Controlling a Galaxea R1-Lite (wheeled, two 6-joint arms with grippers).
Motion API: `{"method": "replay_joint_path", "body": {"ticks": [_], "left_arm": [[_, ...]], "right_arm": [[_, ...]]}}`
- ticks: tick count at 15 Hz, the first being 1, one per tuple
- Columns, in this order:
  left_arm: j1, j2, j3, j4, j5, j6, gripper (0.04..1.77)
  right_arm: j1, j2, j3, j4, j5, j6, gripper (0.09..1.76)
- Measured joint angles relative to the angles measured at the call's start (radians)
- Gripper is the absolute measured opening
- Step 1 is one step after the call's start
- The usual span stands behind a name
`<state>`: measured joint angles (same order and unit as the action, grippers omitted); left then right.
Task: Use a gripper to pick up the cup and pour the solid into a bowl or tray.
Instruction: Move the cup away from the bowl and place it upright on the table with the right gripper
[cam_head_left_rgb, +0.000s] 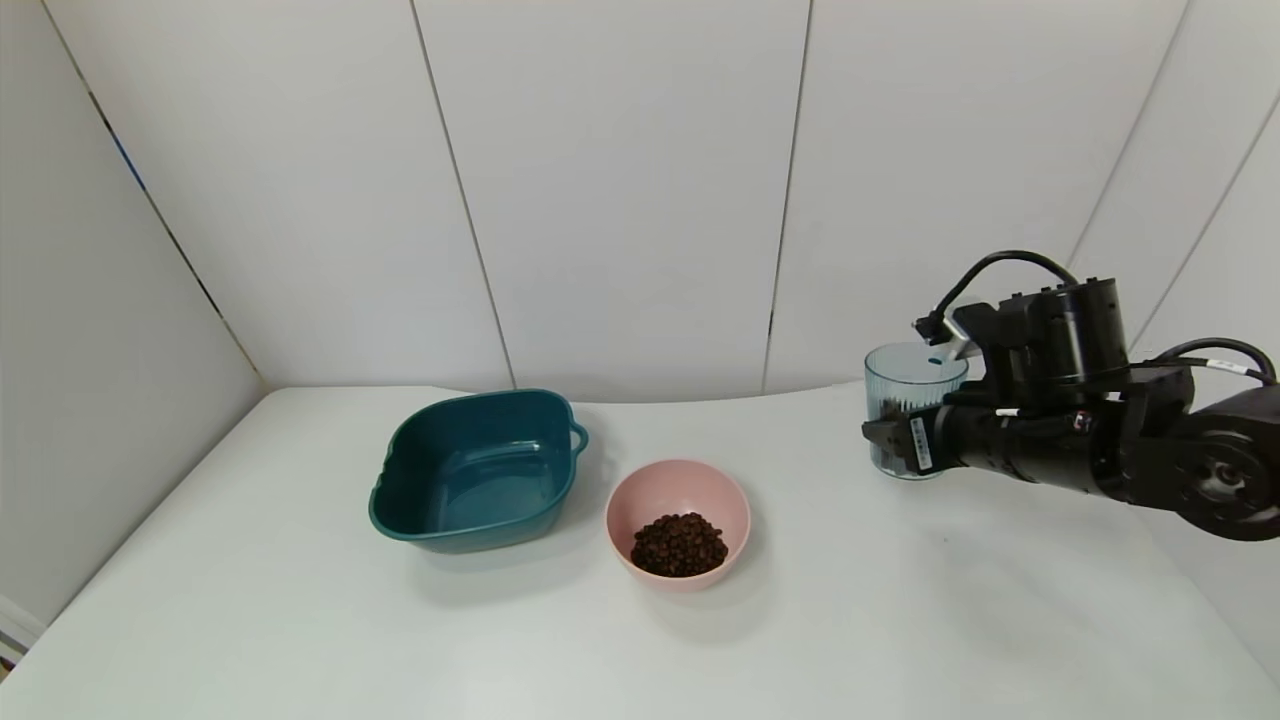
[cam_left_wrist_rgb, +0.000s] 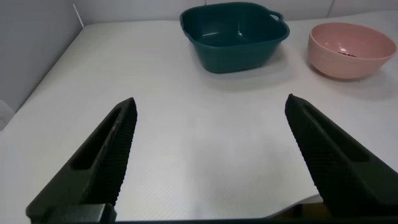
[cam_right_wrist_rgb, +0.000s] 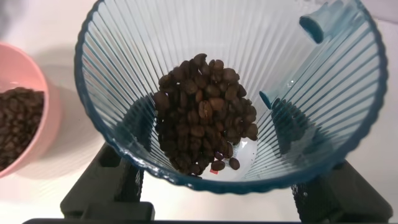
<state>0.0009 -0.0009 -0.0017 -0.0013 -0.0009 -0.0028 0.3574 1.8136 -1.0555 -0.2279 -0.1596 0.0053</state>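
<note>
On the white worktop (cam_head_left_rgb: 300, 600) the dark teal tray (cam_head_left_rgb: 478, 470) sits left of centre with the pink bowl (cam_head_left_rgb: 678, 520) just beside it, so your pour target lies well apart from the cup (cam_head_left_rgb: 908, 405) at the right. The bowl already holds some coffee beans (cam_head_left_rgb: 680, 545). Your right gripper (cam_head_left_rgb: 900, 440) is clenched around the cup's lower wall, holding it upright so its own beans (cam_right_wrist_rgb: 205, 112) stay heaped at the bottom. Your left gripper (cam_left_wrist_rgb: 208, 162) points level well above bare worktop, jaws spread wide, holding nothing.
</note>
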Motion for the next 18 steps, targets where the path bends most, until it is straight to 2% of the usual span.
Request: {"method": "replay_joint_path", "body": {"ticks": [3,8,12,18], "left_arm": [[0.001,0.0,0.0,0.0,0.0,0.0,1.72],[0.0,0.0,0.0,0.0,0.0,0.0,1.72],[0.001,0.0,0.0,0.0,0.0,0.0,1.72],[0.001,0.0,0.0,0.0,0.0,0.0,1.72]], "right_arm": [[-0.031,0.028,0.042,-0.105,0.037,-0.003,1.32],[-0.043,0.109,0.121,-0.311,0.046,0.001,1.32],[-0.032,0.187,0.178,-0.532,0.046,0.002,1.32],[-0.027,0.299,0.215,-0.667,0.044,0.001,1.32]]}}
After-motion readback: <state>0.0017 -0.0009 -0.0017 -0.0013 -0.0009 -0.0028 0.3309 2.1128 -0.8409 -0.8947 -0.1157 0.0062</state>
